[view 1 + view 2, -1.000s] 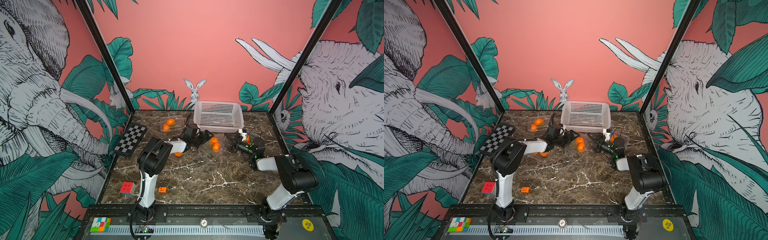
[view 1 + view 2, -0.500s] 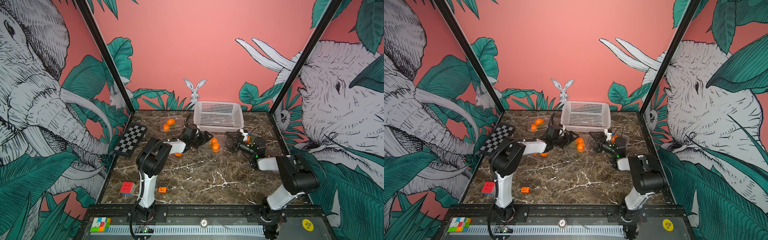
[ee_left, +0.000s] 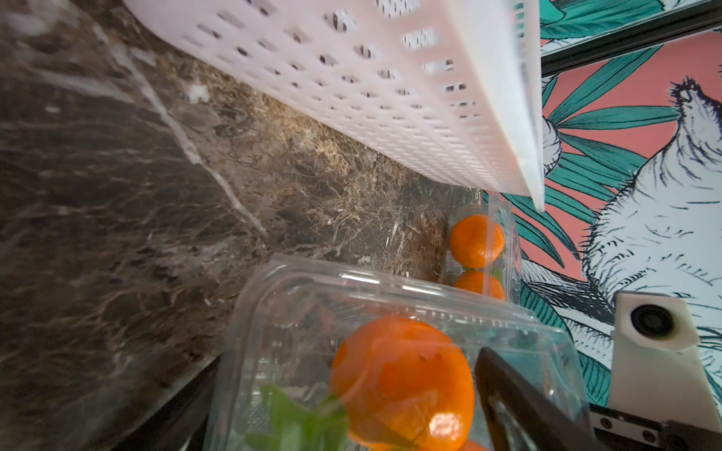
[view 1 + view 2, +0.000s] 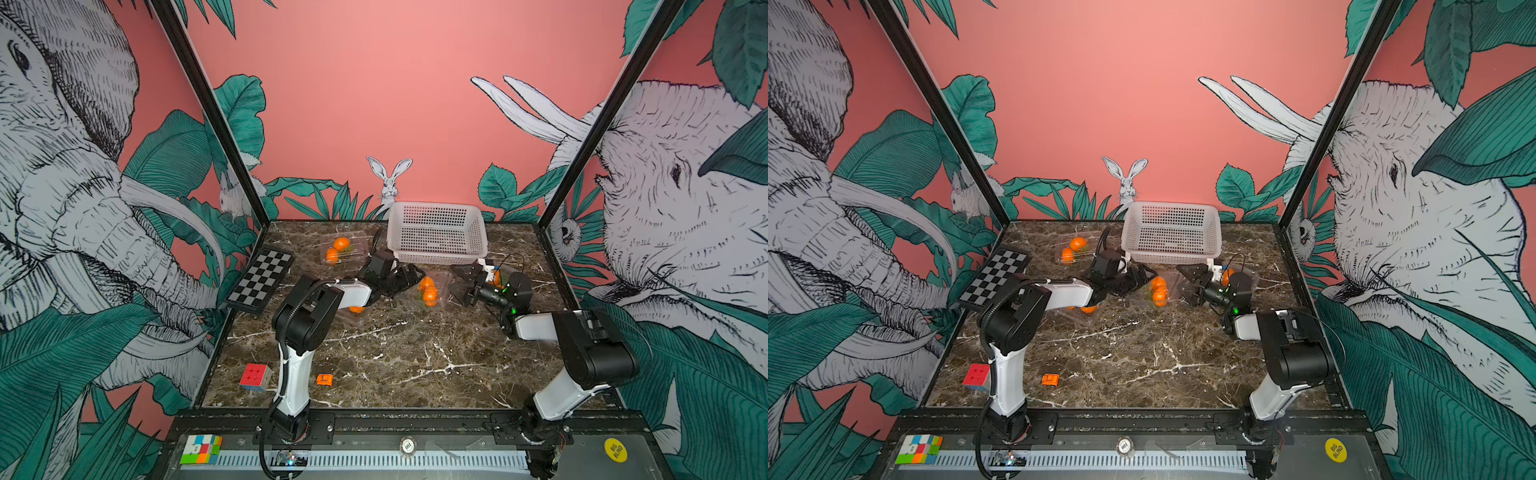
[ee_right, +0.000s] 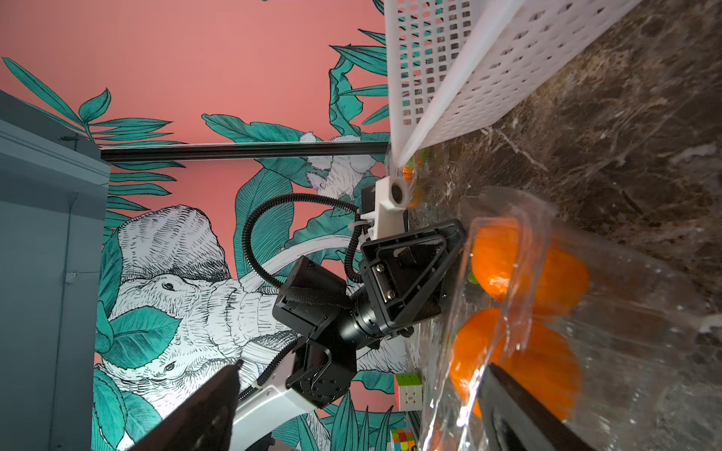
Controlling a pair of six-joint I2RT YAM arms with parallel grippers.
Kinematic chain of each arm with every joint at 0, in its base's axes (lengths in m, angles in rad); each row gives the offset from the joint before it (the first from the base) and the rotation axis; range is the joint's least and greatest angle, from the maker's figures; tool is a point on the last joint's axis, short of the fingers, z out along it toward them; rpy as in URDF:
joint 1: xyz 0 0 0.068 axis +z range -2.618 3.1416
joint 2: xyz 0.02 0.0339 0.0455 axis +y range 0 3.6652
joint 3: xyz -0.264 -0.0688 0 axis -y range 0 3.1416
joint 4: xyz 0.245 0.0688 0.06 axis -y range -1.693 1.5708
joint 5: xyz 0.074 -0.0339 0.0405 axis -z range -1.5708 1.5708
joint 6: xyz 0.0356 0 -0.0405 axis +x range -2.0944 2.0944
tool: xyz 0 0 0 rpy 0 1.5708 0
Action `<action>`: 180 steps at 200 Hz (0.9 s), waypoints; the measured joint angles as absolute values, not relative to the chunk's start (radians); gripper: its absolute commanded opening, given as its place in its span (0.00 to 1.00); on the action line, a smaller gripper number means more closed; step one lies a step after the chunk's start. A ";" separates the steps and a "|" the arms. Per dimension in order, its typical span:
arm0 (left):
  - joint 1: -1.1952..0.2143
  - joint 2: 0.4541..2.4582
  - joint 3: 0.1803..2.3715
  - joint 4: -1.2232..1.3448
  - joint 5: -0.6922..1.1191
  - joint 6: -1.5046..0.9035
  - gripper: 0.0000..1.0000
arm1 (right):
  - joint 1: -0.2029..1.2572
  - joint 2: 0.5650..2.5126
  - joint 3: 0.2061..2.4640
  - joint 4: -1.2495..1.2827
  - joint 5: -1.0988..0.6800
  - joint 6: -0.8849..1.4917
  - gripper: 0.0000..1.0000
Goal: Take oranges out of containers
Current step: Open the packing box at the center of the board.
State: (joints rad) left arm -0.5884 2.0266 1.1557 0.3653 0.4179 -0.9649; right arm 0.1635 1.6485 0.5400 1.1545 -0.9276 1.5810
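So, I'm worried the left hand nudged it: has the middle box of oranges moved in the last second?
Yes. The middle box sits slightly further to the front and left than before, just in front of the white basket, in both top views.

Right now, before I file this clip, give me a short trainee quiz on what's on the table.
1. True or false: the clear container between the left tool and the right tool holds two oranges.
2. Which lies nearest the small orange block? A) white basket B) red-topped cube C) chessboard
3. Fill in: a further orange is partly hidden under the ___ arm.
Key: 1 true; 2 B; 3 left.
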 measured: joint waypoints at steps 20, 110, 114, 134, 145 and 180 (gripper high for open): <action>-0.588 2.027 1.155 0.366 0.414 -0.964 0.94 | 0.163 1.657 0.545 1.154 -0.927 1.586 0.93; -0.587 2.012 1.131 0.371 0.382 -0.949 0.93 | 0.183 1.711 0.588 1.139 -0.937 1.606 0.92; -0.587 2.012 1.130 0.371 0.382 -0.949 0.93 | 0.183 1.711 0.588 1.139 -0.938 1.605 0.92; -0.587 2.011 1.129 0.372 0.384 -0.946 0.92 | 0.183 1.693 0.588 1.117 -0.942 1.591 0.92; -0.588 2.011 1.129 0.373 0.388 -0.945 0.92 | 0.183 1.672 0.588 1.091 -0.943 1.576 0.93; -0.589 2.006 1.128 0.375 0.398 -0.939 0.91 | 0.179 1.636 0.588 1.062 -0.951 1.555 0.93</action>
